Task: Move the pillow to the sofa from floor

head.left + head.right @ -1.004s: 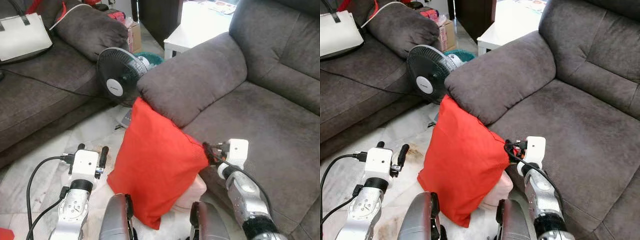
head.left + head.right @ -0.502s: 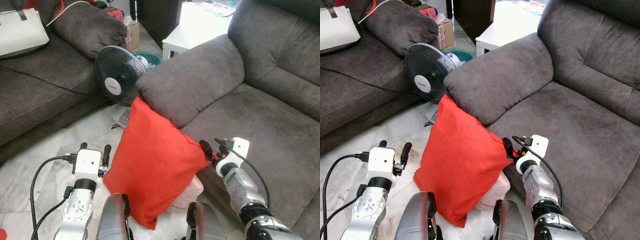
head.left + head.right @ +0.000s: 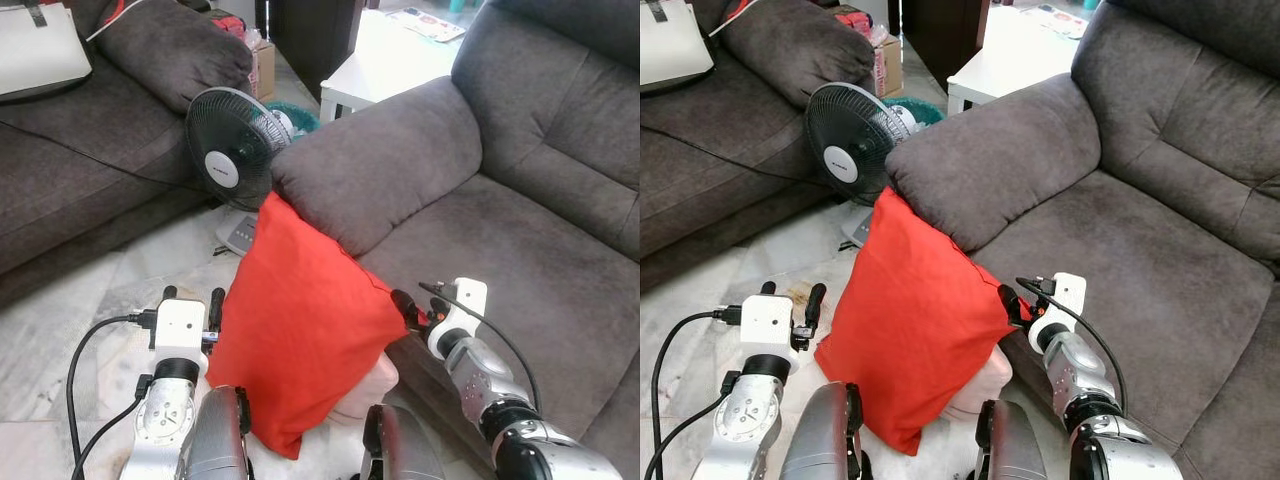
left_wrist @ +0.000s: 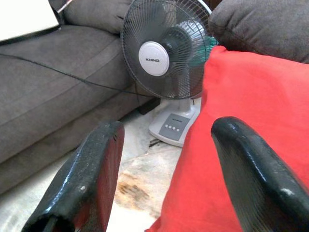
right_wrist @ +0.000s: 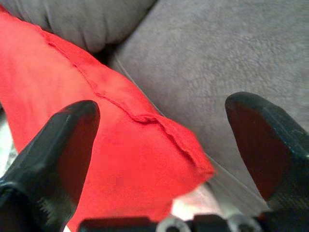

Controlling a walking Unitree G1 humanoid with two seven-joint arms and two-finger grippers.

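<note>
1. Left eye view: a bright red fabric pillow (image 3: 300,340) stands on edge on the pale marble floor (image 3: 120,290), its upper corner leaning against the rounded armrest (image 3: 380,165) of the dark grey fabric sofa (image 3: 520,230). Its lower edge rests partly on a pale pink cushion (image 3: 375,385).
2. The left gripper (image 3: 190,300) sits just beside the pillow's left edge, near the floor; its two black fingers are spread apart and hold nothing.
3. The right gripper (image 3: 412,308) sits at the pillow's right corner, close to the sofa's seat front. In the right wrist view, its fingers (image 5: 53,145) are spread wide, with the red corner lying between them; contact cannot be told.
4. Left wrist view: a black-caged table fan (image 4: 166,50) with a white base stands on the floor beyond the pillow, beside a second grey sofa (image 4: 53,82).
5. A black cable (image 3: 100,165) runs across the second sofa's seat, and a white bag (image 3: 40,50) lies on it.
6. A white low table (image 3: 385,55) stands behind the armrest.
</note>
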